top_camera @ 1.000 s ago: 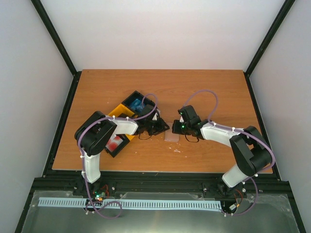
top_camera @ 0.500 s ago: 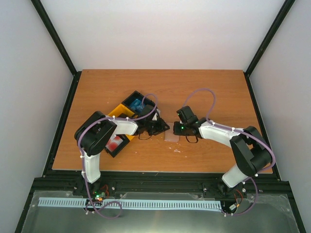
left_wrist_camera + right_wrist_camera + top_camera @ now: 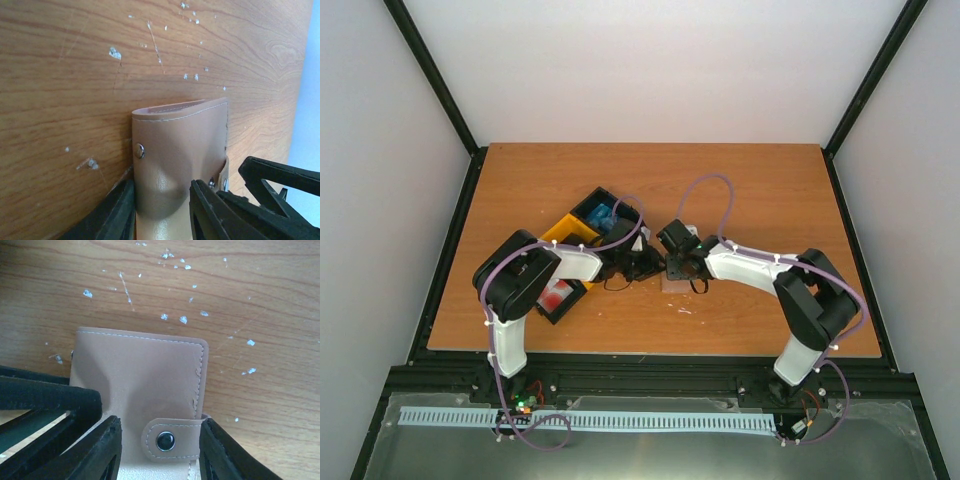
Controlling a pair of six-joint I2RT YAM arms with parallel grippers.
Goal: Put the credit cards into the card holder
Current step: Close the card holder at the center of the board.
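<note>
1. So, starting nearest me: both arms lean in from the near edge and meet over the middle of the bench point(image 3: 760, 190). The card holder point(image 3: 180, 135) lies flat there, folded shut.
2. My left pincer point(image 3: 162, 200) is partly closed and looks to be pinching the left side of the holder. The leather dimples between its fingers, so I'd call that a hold.
3. My right pincer point(image 3: 159, 427) comes in from the other side with its jaws standing apart. They sit either side of the snap tab point(image 3: 165, 441) with nothing gripped, and I can't tell if the pads touch the leather.
4. The snap looks fastened, so I reckon I'm on the "get the holder open" step and no card is in yet.
5. Next move, I think: left holds the body steady while right nips that little tab and peels it up. It's a thin target, so it needs a careful close.
6. Further out on the left are the black and yellow bins point(image 3: 575, 235) with the credit cards point(image 3: 601, 215). Blue ones are at the far end and something red at the near end, well apart from the holder.
</note>
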